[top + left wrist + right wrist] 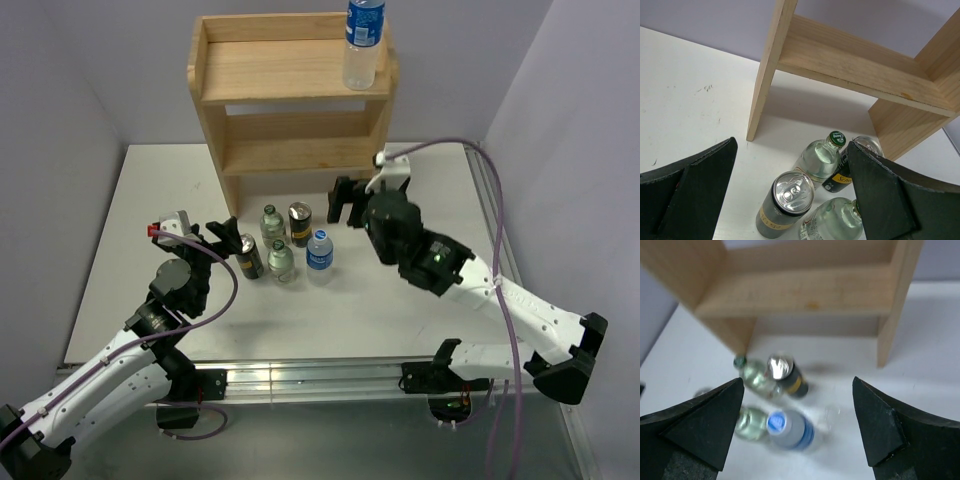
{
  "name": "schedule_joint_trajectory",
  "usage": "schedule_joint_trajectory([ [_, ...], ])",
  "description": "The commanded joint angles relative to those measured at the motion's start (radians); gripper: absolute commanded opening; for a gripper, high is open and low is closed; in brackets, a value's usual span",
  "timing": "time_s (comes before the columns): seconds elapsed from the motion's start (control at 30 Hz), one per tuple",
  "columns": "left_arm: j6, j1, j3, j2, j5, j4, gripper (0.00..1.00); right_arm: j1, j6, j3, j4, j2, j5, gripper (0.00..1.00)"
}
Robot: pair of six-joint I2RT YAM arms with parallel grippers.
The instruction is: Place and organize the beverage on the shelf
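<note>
The wooden shelf (290, 70) stands at the back, with one blue-labelled plastic bottle (363, 45) upright at the right end of its top tier. In front of it, five drinks cluster on the table: two cans (250, 256) (300, 222), two glass bottles (272, 224) (282, 262) and a plastic bottle (319, 256). My left gripper (232, 243) is open just left of the near can (785, 202), with nothing between its fingers. My right gripper (343, 203) hangs open above and right of the cluster, looking down on the plastic bottle (787, 429), which looks blurred.
The white table (420, 300) has walls close on both sides and a metal rail (300, 378) along its near edge. A purple cable (495, 200) loops over the right arm. The shelf's lower tier (300, 150) holds nothing.
</note>
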Motion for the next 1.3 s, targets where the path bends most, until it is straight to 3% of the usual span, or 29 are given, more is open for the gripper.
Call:
schedule_joint_trajectory([
  [0.0,-0.008,-0.005,0.0,-0.011,-0.003,0.012,0.99,0.11,0.138,-0.124,-0.028,-0.082,0.118,0.96],
  [0.2,-0.009,-0.005,-0.006,-0.015,-0.002,0.019,0.99,0.23,0.333,-0.4,-0.008,-0.203,0.1,0.96],
  [0.33,-0.008,-0.005,-0.008,-0.008,0.009,0.028,0.99,0.235,0.343,-0.538,0.122,-0.176,0.013,0.96],
  [0.83,-0.008,-0.003,-0.012,-0.016,0.005,0.019,0.99,0.241,0.34,-0.552,0.355,0.123,-0.036,0.96],
  [1.27,-0.005,-0.003,-0.018,-0.021,0.003,0.022,0.99,0.177,0.278,-0.577,0.532,0.277,-0.003,0.98],
])
